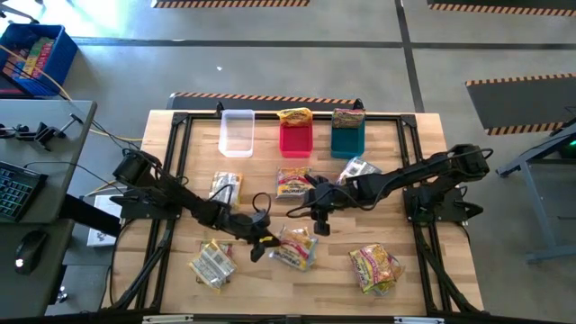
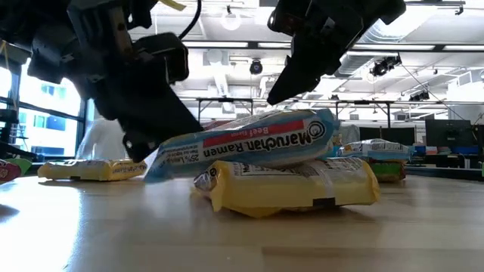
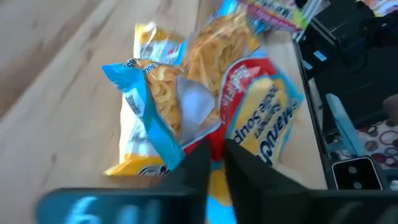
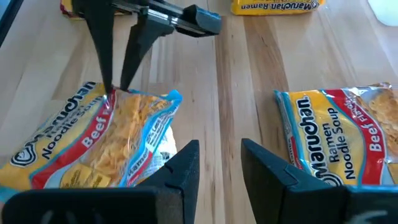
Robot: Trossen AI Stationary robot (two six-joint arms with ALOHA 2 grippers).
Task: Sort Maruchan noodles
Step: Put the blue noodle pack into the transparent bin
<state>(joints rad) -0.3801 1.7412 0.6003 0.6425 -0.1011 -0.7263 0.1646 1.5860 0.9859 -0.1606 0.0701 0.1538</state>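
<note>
The left gripper [image 4: 118,84] has its two dark fingers pressed nearly together on the edge of a crinkly red, yellow and blue plastic beef ramen packet [image 1: 294,245], pinching the sealed rim where the flat wrapper offers something thin enough to catch. That packet lies on top of a second, yellow-wrapped ramen packet [image 2: 299,189], and in the low view its gripped end sits low by the fingers while the far end tilts up, so the grip looks meant to peel the upper packet off the lower one rather than take both. The right gripper [image 4: 219,165] hangs just beside that same stacked pair, its fingers standing a little apart and holding nothing, apparently waiting its turn. Taking the stacked pair as landmark: another red and yellow beef packet [image 1: 292,182] lies near it toward the bins, a silvery-white packet [image 1: 357,169] lies beyond the right arm, a pale yellow packet [image 1: 225,187] sits off by the left arm, and two more stacked pairs [image 1: 213,263] [image 1: 375,267] lie near the table's front edge on either side. Far past the pair, along the back of the wooden table [image 1: 432,153], stand a clear plastic bin [image 1: 237,132], seemingly empty, a red bin [image 1: 295,138] and a teal bin [image 1: 347,139], each of the coloured ones already holding packets, so sorting is partly done.
</note>
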